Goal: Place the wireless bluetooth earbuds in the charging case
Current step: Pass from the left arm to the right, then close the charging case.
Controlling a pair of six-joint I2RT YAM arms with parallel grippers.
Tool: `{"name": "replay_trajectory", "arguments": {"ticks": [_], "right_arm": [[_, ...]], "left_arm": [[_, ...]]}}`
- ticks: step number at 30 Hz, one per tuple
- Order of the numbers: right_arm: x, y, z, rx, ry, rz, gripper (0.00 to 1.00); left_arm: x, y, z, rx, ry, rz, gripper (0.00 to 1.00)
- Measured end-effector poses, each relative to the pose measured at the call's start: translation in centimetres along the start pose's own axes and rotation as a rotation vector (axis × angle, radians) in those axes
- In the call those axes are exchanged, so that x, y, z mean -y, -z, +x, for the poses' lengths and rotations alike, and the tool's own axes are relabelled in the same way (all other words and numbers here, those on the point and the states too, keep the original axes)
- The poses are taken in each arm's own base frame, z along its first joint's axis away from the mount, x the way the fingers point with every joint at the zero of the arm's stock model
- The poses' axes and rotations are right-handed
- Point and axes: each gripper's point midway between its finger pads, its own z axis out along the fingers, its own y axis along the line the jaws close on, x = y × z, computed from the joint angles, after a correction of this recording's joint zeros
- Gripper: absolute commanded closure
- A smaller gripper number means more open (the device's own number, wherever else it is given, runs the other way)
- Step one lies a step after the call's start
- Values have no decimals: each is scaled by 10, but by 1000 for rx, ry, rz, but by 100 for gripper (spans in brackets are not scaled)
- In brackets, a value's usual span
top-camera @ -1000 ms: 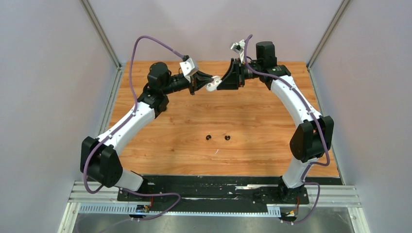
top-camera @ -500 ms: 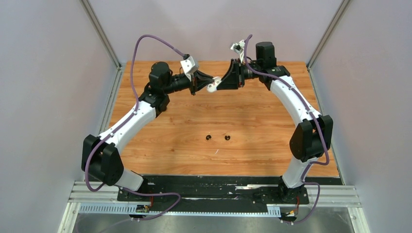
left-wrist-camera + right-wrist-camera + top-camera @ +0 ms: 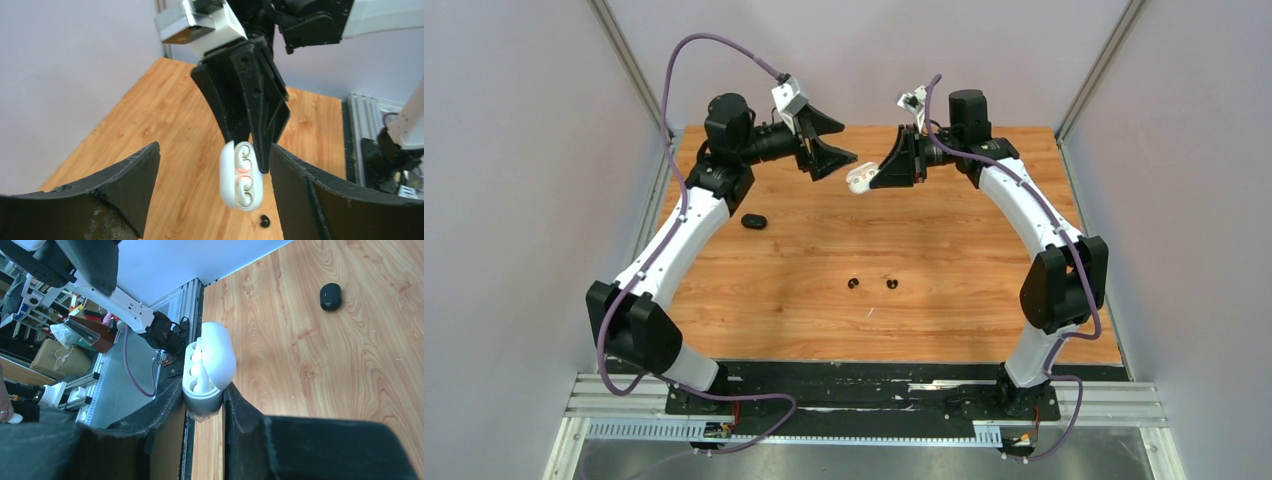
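Note:
My right gripper [image 3: 875, 177] is shut on the base of a white charging case [image 3: 860, 179], held in the air over the far part of the table. In the left wrist view the case [image 3: 228, 177] has its lid ajar, and two white earbuds [image 3: 246, 172] sit in its sockets with a red glow between them. My left gripper [image 3: 848, 143] hangs open to the left of the case, apart from it, nothing between its fingers [image 3: 127, 185]. Two black earbuds [image 3: 853, 283] [image 3: 891, 283] lie mid-table. In the right wrist view the white case [image 3: 212, 357] sticks out between the fingers [image 3: 160, 410].
A shut black case [image 3: 753, 221] lies on the wooden table [image 3: 944, 260] under the left arm; the right wrist view shows this black case [image 3: 330, 295] too. Grey walls and metal rails [image 3: 639, 80] close in the left, right and back of the table.
My left gripper, shut at the white case before, has opened and drawn back up and to the left. The black case on the table has come into sight. The right gripper stays put.

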Motion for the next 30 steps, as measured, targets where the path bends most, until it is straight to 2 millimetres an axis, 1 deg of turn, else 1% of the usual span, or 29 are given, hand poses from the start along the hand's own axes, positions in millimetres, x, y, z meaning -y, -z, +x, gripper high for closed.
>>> {"name": "replay_trajectory", "arguments": {"ticks": [2,6,7,10,12,18,22,26,30], "right_arm": [[0,0,0,0,-3,0,100],[-1,0,-3,3,-6,-1,100],[-2,0,-4,4,-7,-1,100],[-3,0,-7,8,-9,-1,100],[-3,0,-9,11,-11,0,100],[3,-1,-11,21,-54,16,100],[11,-2,-9,25,-110,34,100],[12,-2,-10,30,-146,34,100],[13,-1,-12,36,-155,39,100]], "left_arm": [[5,0,4,-9,25,30,10],[16,-3,29,-57,78,84,9],[17,-5,37,-79,86,93,9],[21,-8,57,-130,81,111,10],[26,-11,65,-151,70,127,10],[38,-15,77,-179,-25,167,12],[41,-14,79,-190,-128,156,13],[40,-14,83,-210,-222,113,13],[36,-13,84,-215,-287,55,9]]}}
